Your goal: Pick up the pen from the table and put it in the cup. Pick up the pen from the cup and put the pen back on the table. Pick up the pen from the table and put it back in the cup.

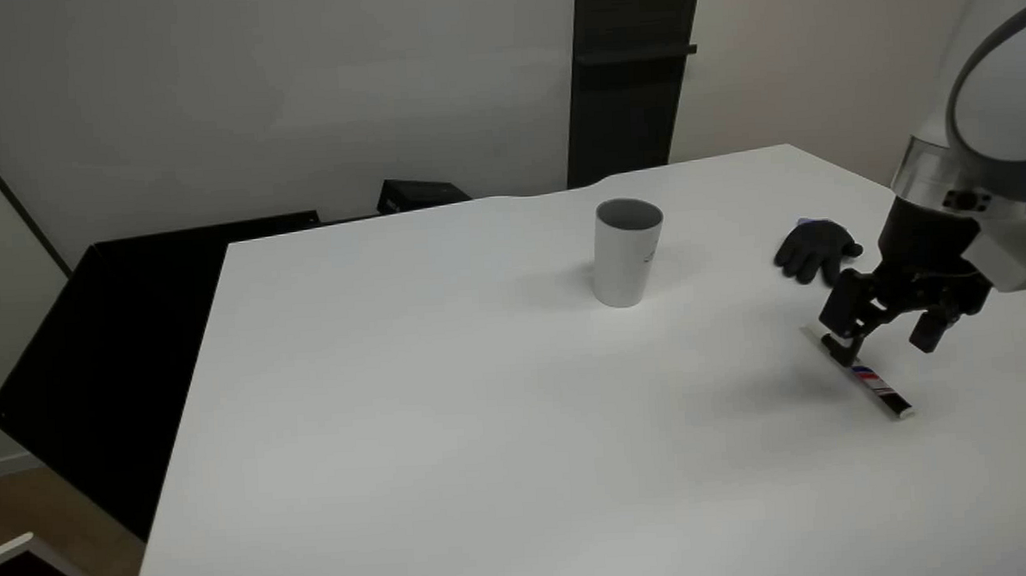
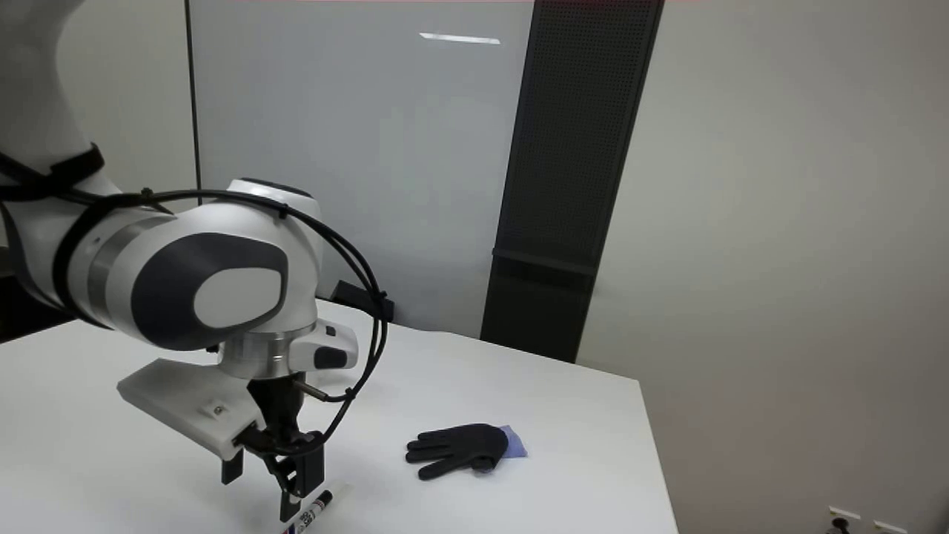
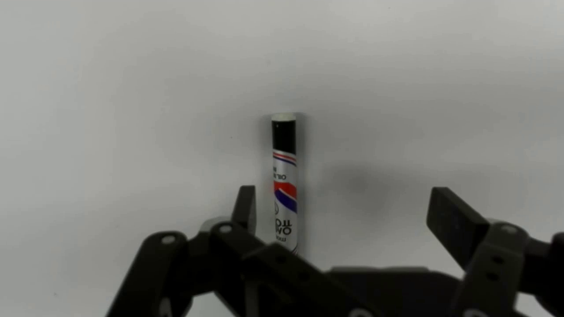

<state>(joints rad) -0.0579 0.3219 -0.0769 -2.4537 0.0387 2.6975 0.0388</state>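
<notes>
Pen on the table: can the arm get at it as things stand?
Likely yes: the gripper hangs over the pen, which shows off-centre between its open jaws in the wrist view; nothing else seems in the way.

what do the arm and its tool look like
The Franka arm is white with dark grey panels, silvery bands and black cables strapped along it. The tool is black, jointed and two-fingered; a pale grey slab juts out beside it.

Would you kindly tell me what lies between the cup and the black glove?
In an exterior view, only bare white table shows between the cup and the black glove.
</notes>
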